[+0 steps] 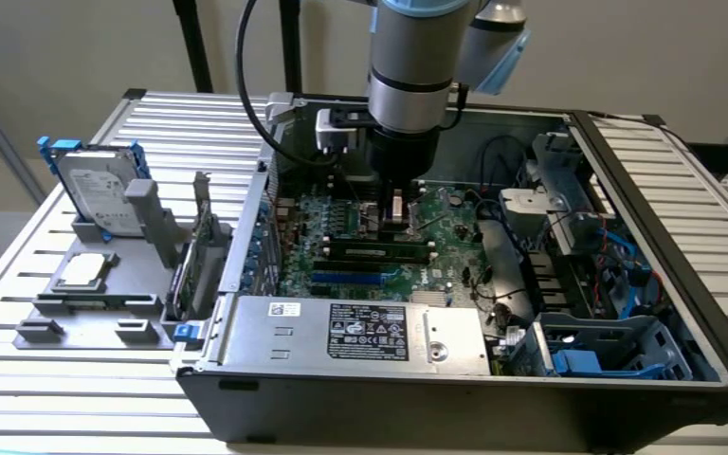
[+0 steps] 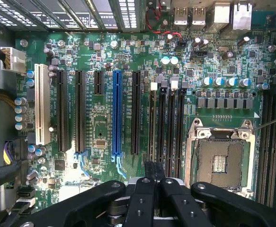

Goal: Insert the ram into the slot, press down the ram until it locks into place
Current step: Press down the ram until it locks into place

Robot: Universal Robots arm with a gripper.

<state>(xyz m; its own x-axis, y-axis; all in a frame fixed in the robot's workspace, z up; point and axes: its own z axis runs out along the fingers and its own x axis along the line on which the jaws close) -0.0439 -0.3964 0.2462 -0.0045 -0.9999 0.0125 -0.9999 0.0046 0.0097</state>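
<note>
In the exterior view the ram [image 1: 379, 250], a thin green stick with black chips, stands on edge in one of the parallel black slots [image 1: 377, 239] of the motherboard. My gripper [image 1: 396, 226] hangs straight down just behind and above it. I cannot tell whether they touch. In the wrist view my gripper [image 2: 154, 171] is shut with its black fingertips pressed together over one end of the row of black memory slots [image 2: 171, 125]. From here the ram is edge-on, in line with the fingertips, and hard to make out.
A blue socket [image 2: 117, 113] and black card slots lie beside the memory slots, and the open CPU socket [image 2: 220, 158] is on the other side. The silver power supply [image 1: 352, 332], drive cages [image 1: 605, 346] and case walls ring the board. A hard drive [image 1: 92, 194] stands on a grey fixture outside.
</note>
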